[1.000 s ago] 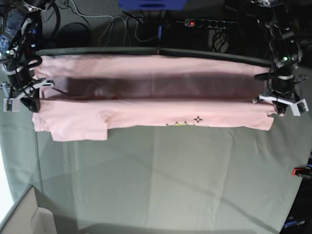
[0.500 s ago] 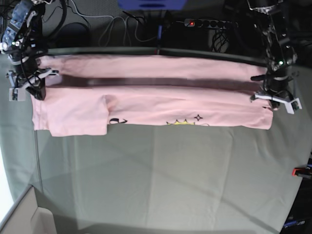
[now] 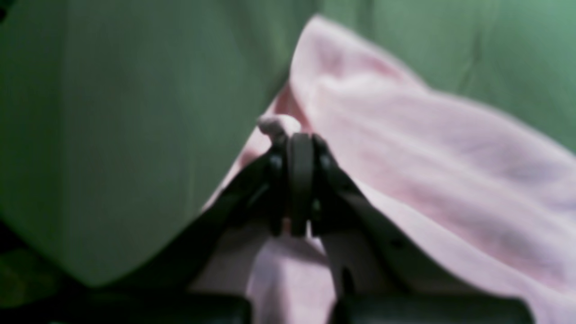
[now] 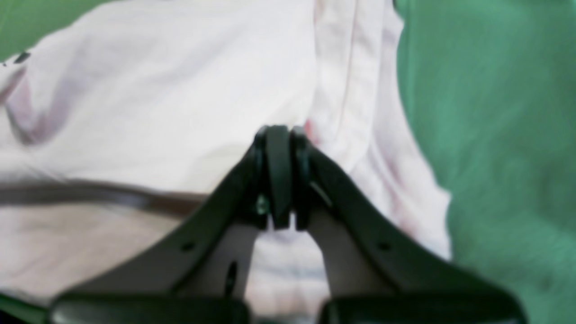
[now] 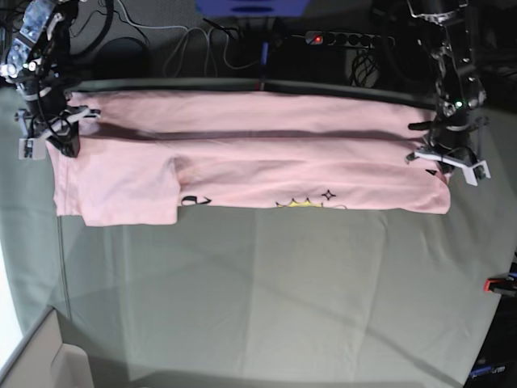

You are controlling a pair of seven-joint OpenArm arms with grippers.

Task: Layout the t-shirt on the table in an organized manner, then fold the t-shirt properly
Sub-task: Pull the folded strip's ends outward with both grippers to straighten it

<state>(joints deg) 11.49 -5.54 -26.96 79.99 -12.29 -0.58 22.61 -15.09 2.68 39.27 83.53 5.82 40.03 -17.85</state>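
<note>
Left wrist view puts my left gripper [image 3: 299, 135] nearest the lens, its dark jaws pressed together on a small nub of the pale pink, soft cotton short-sleeved t-shirt [image 3: 432, 157], which spills away to the right of the tips while the smooth grey-green cloth-covered table [image 3: 112, 135] lies to their left and beyond. On the other wrist camera my right gripper [image 4: 279, 135] is likewise pinched closed on the shirt's edge, pink fabric spreading left of and past the tips, bare table cloth to their right. From the base camera I see both grippers at the two ends of one long fold line, the left one [image 5: 449, 158] and the right one [image 5: 50, 136], with the shirt [image 5: 250, 174] stretched as a wide band between them along the far part of the table [image 5: 258, 299]; a sleeve hangs toward the near side below the right gripper, and a bit of black lettering and a yellow mark peek out at the near edge. I judge the cloth light, limp and prone to sagging or bunching, so it wants holding at seams or corners, both ends kept taut and level, or the fold will skew.
</note>
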